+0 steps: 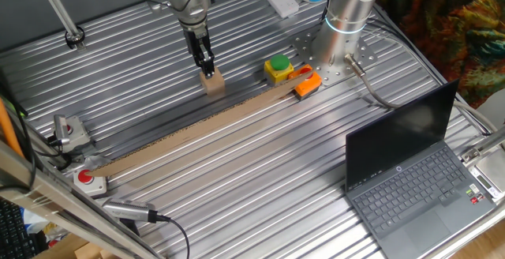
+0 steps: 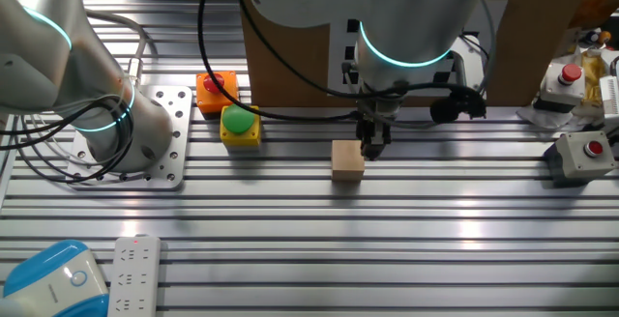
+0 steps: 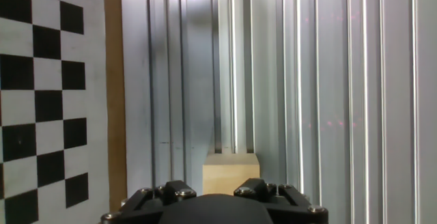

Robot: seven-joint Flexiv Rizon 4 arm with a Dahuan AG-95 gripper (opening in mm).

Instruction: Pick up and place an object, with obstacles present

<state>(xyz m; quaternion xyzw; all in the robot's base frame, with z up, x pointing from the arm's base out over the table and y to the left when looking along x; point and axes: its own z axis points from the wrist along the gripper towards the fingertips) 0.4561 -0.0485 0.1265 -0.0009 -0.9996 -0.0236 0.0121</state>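
— Tan-brown, the block (image 1: 212,84) sits on the ribbed metal table (image 1: 260,172), just behind the long strip (image 1: 189,137); the gripper (image 1: 207,68) hovers above it.
— And from the other fixed view?
— The gripper (image 2: 371,147) stands at the right rear edge of the block (image 2: 347,159) — the jaws do not pinch it.
— Hand view?
— The block (image 3: 231,171) lies just ahead of the fingers; the strip (image 3: 114,94) runs along the left, beside a checkered board (image 3: 44,94).
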